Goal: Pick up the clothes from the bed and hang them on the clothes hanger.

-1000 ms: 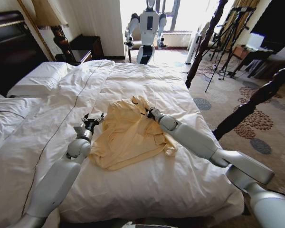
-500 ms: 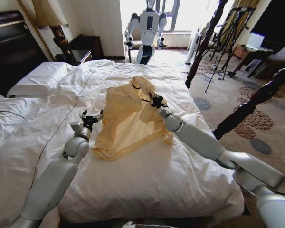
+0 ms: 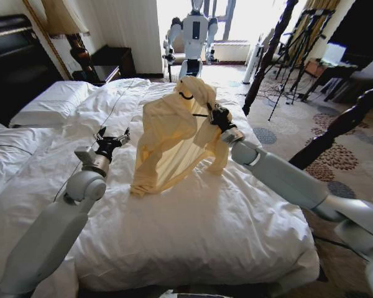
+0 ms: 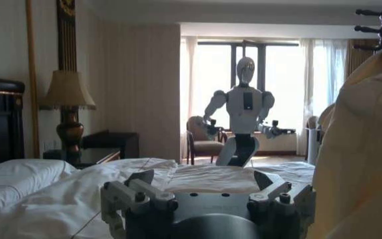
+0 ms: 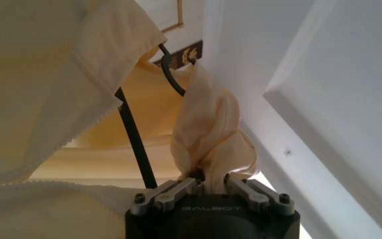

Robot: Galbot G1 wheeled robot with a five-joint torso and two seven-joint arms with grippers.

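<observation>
Fingers (image 5: 177,189) of the right gripper (image 3: 215,115) are pinched on a twisted bunch of the clothes (image 3: 171,139), the pale yellow shirt, and hold it up above the middle of the bed (image 3: 193,230). From that raised grip the shirt hangs in long folds, its lower edge near or perhaps just touching the white duvet; the head view does not settle which. A curved piece of the black clothes hanger (image 3: 186,95) shows at the top of the bunched cloth, and in the right wrist view its thin black wire (image 5: 135,142) runs through the fabric just beside the pinched part. To the left of the shirt, the left gripper (image 3: 110,140) is raised above the duvet with its fingers (image 4: 133,186) spread and empty, apart from the cloth. On the far left of the bed lie white pillows (image 3: 50,102).
</observation>
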